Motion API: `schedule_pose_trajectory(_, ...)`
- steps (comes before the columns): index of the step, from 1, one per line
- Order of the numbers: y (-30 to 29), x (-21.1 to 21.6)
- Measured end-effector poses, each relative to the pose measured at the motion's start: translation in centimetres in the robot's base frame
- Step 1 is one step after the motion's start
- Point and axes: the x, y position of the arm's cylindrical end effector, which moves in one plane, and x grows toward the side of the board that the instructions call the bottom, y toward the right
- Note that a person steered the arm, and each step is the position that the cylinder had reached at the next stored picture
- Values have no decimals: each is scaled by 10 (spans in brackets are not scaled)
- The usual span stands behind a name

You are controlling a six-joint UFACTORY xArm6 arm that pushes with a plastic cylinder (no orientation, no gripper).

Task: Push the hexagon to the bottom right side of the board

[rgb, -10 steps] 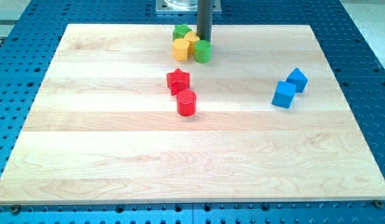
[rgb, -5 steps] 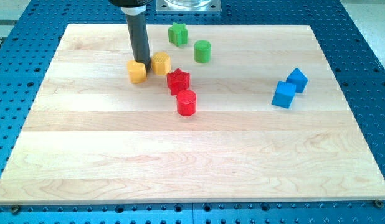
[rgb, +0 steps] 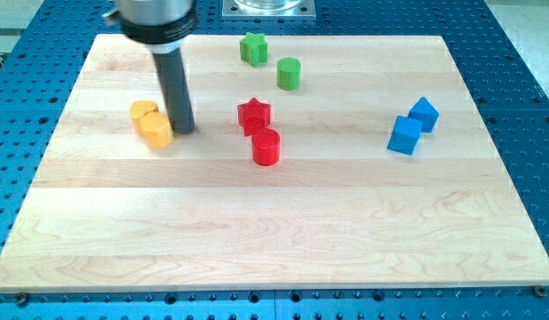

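Two yellow blocks sit together at the left middle of the wooden board. The front one looks like a hexagon. The one behind it is rounded, and I cannot make out its shape. My tip rests on the board just to the right of the yellow hexagon, touching or nearly touching its right side. The rod rises from there toward the view's top left.
A red star and a red cylinder stand right of my tip. A green star and a green cylinder are near the top edge. Two blue blocks sit at the right.
My tip has moved from the top centre to the left and down. The two yellow blocks have been pushed out of the green cluster to the board's left middle.
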Motion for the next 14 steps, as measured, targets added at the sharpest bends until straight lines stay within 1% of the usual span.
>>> schedule_pose_trajectory(1,10,-58)
schedule_pose_trajectory(2,-40,-43)
schedule_pose_trajectory(3,-42,-1)
schedule_pose_trajectory(4,-52,10)
schedule_pose_trajectory(5,-68,-23)
schedule_pose_trajectory(6,-108,3)
schedule_pose_trajectory(7,-113,18)
schedule_pose_trajectory(9,-72,40)
schedule_pose_trajectory(11,1,51)
schedule_pose_trajectory(12,35,76)
schedule_pose_trajectory(13,116,112)
schedule_pose_trajectory(14,191,135)
